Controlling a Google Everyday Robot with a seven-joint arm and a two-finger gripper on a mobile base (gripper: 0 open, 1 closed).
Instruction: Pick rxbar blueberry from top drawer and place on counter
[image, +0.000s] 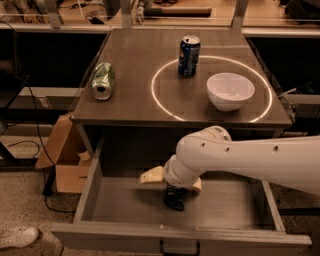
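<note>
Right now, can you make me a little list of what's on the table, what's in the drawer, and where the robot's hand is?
counter: blue soda can standing up; green can lying on its side; white bowl
light ring: blue soda can and white bowl sit inside it
top drawer: open
rxbar blueberry: dark, in the top drawer, just under the gripper
gripper: reaching down inside the top drawer
floor, left side: cardboard box; white shoe

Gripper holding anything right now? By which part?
No. The gripper is down in the top drawer over the rxbar blueberry; it is open.
</note>
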